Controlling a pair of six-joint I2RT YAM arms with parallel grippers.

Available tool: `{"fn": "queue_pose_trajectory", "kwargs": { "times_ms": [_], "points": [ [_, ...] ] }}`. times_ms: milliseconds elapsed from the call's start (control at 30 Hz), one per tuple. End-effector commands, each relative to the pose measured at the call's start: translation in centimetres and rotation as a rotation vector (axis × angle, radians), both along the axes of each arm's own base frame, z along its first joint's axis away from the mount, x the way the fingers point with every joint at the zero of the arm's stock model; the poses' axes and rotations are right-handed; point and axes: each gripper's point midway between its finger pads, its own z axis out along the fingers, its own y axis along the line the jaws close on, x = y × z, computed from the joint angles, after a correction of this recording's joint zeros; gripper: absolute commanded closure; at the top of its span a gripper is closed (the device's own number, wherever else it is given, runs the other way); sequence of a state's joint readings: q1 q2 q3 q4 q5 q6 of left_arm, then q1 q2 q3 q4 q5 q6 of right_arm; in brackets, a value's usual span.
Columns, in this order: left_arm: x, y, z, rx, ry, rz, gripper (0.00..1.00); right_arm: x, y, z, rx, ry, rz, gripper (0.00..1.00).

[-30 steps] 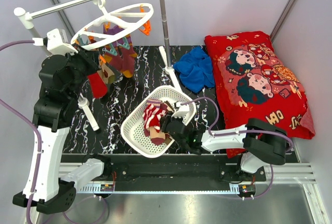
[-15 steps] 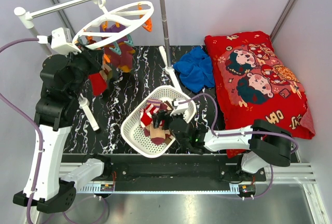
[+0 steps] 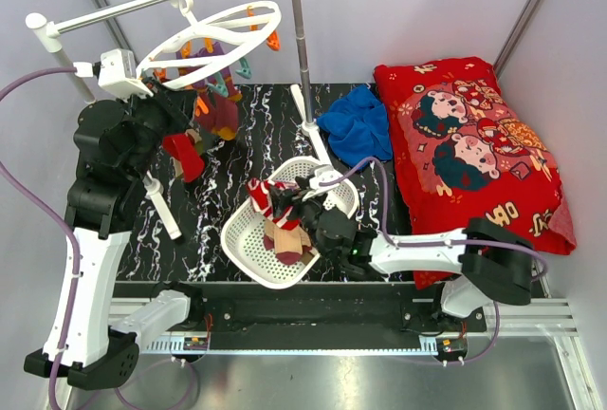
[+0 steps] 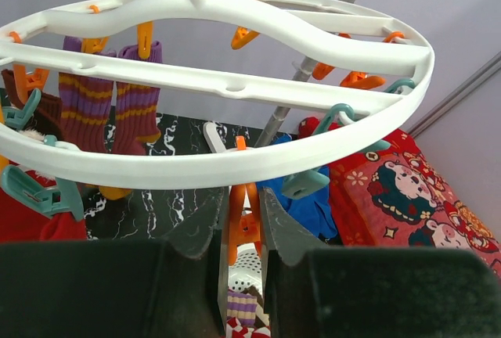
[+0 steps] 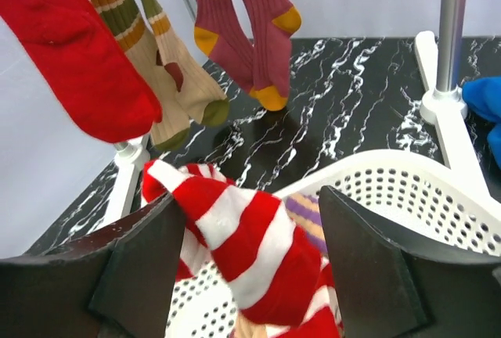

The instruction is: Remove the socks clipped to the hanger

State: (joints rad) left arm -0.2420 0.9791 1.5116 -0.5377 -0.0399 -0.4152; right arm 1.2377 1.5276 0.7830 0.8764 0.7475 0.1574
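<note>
Shows hanger [image 4: 235,162] tilted on rail [image 3: 142,7], socks [image 4: 86,111] clipped under its rim. Puts basket [image 3: 242,237] below and right of hanger, striped sock [image 5: 250,248] there draped across wide-open right hand [image 5: 250,201]. Has left hand [image 4: 243,197] clamped on orange clip [image 4: 244,227] at hanger rim.

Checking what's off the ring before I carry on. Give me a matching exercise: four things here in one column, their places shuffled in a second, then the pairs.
1. red-and-white striped sock
2. plain red sock
3. blue cloth
4. orange clip

A. lying on the table beside the red pillow
B. between the fingers of the left gripper, under the hanger rim
C. hanging from the hanger
D. between the fingers of the right gripper, above the white basket

Pairs: 1-D, 2-C, 3-A, 4-B
</note>
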Motion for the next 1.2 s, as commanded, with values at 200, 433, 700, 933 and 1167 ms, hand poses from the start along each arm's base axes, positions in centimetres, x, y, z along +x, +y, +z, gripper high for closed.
{"fn": "queue_pose_trajectory", "kwargs": {
  "times_ms": [200, 433, 700, 933, 1167],
  "points": [
    [-0.4, -0.3, 2.4, -0.001, -0.091, -0.030, 0.82, -7.6, 2.4, -1.7, -0.136, 0.293, 0.419, 0.11],
    [-0.7, -0.2, 2.4, -0.003, -0.093, -0.024, 0.82, -10.2, -0.3, -3.2, -0.208, 0.498, 0.442, 0.10],
    [-0.8, -0.2, 2.7, -0.007, -0.096, -0.027, 0.81, -11.1, -1.1, -5.5, -0.345, 0.658, 0.515, 0.09],
    [-0.8, -0.2, 2.7, -0.012, -0.098, -0.024, 0.81, -9.2, -0.2, -4.1, -0.424, 0.519, 0.542, 0.09],
    [-0.7, -1.1, 2.4, -0.038, -0.105, -0.067, 0.80, -1.4, 6.1, 2.9, -0.256, 0.122, 0.457, 0.09]
  ]
}}
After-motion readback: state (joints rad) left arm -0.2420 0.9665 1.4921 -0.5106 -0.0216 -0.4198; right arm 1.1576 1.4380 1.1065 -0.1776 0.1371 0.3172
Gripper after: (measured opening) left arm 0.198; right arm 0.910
